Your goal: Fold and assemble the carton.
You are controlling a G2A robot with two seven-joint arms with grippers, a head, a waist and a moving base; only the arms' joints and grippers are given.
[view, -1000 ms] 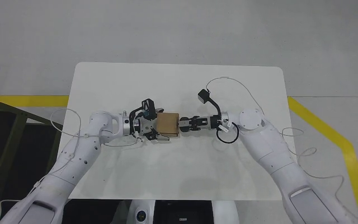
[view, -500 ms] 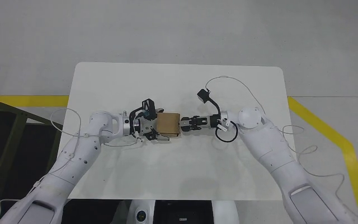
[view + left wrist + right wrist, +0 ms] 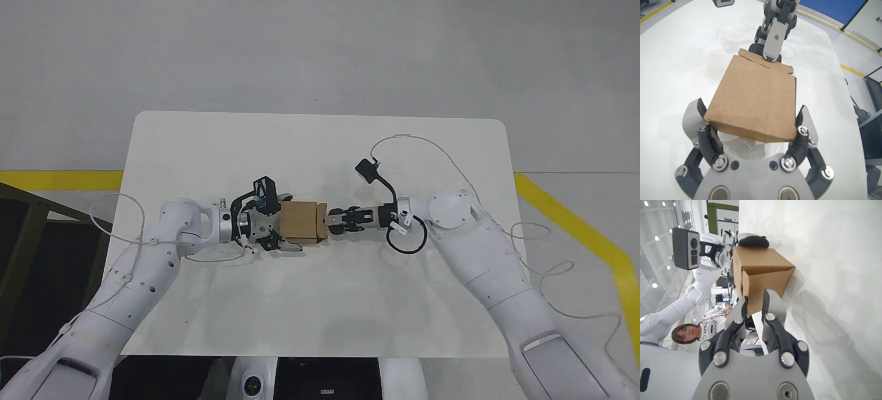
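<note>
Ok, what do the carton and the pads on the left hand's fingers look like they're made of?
The carton: plain brown cardboard, matte and unprinted. Its cut edges are rough and fibrous, so likely thin corrugated board, though no fluting shows clearly. The pads on the left hand: black, matte, grainy at the edge, probably rubber or foam. The shells behind them look like smooth light-grey plastic or metal.

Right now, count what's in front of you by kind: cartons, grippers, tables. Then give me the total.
carton: 1
grippers: 2 (left gripper, right gripper)
table: 1
Total: 4
</note>
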